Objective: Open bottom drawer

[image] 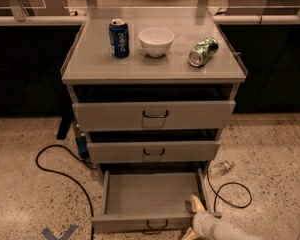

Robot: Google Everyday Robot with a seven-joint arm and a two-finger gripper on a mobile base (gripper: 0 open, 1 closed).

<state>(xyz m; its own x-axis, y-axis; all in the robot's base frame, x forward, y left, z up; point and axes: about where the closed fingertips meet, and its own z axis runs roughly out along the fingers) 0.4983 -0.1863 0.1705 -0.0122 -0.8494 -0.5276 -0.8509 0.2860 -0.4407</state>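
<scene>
The bottom drawer (150, 221) of the grey cabinet is pulled far out, showing its plain grey interior (147, 191). Its small dark bar handle (156, 226) sits at the centre of the front panel. My gripper (194, 215) is at the drawer's right front corner, with one pale finger (196, 202) reaching up over the front edge into the drawer. The white arm (230, 230) comes in from the bottom right.
The top drawer (154, 115) and middle drawer (152, 151) are slightly out. On the cabinet top (90, 59) stand a blue can (119, 38), a white bowl (156, 41) and a tipped green can (203, 51). Black cables (60, 171) and a plastic bottle (221, 167) lie on the floor.
</scene>
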